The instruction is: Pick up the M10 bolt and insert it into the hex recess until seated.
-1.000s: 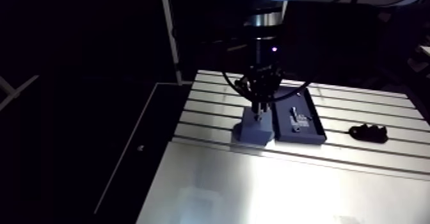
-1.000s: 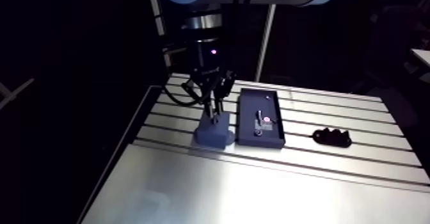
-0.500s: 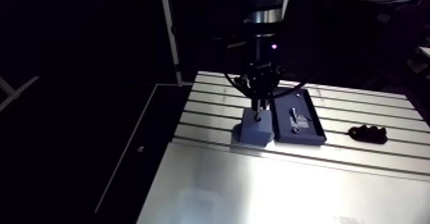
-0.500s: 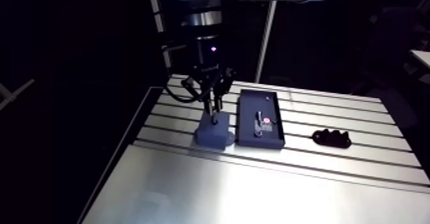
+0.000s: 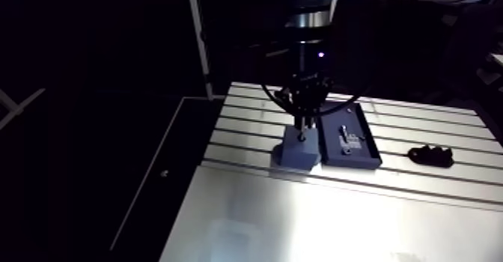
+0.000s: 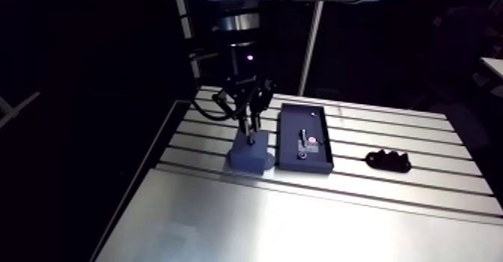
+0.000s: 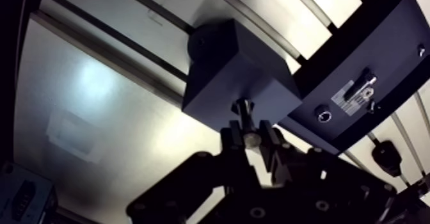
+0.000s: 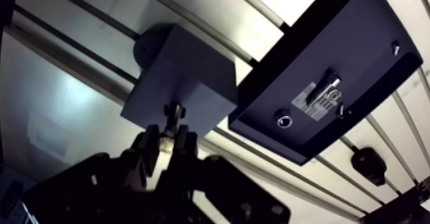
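Silver-grey, the bolt [image 7: 244, 110] stands gripped between the two fingers [image 7: 231, 139] of the gripper [image 7: 251, 134], which is closed on its shank. The free end points away from the wrist, down at the top face of a dark blue block [image 7: 237, 73]. In the wrist view that end meets the block's top near the edge closest to the gripper. Whether it has gone into a recess there cannot be told, because the bolt itself covers the spot. In the arm view the gripper hangs upright right over the block [image 6: 251, 156].

A low round boss [image 7: 201, 43] sticks out at the block's far corner, well apart from the bolt. Just beside the block, with only a thin gap between them, lies a flat black tray [image 7: 384, 34]. It holds a small shiny part on a pale label [image 7: 358, 92], and a dark ring [image 7: 324, 116] sits nearer the gripper. Beyond the tray, apart from it, a small black lumpy piece [image 6: 388, 160] rests on the table [image 6: 404, 197].

The block stands on the slotted part of the table, close to where the slots give way to a broad smooth sheet [image 7: 109, 111]. That sheet spreads wide in front of both the block and the tray. The table's side edge [image 6: 166, 141] runs near the block, with darkness past it.
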Controlling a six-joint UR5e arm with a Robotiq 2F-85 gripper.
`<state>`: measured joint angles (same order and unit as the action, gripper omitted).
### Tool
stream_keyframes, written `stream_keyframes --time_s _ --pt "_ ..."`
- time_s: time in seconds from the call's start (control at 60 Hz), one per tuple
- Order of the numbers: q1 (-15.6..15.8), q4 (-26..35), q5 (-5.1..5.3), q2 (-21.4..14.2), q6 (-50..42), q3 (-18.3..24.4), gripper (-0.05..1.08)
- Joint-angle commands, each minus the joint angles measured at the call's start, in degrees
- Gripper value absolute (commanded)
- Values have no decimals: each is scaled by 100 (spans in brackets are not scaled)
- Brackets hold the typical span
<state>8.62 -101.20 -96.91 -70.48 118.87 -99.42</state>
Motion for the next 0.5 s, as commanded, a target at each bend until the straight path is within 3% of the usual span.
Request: stream_keyframes --time_s 0.017,0.5 --pt "0 -9 -1 12 -15 -29 89" --pt "0 -86 -17 38 -17 -56 89"
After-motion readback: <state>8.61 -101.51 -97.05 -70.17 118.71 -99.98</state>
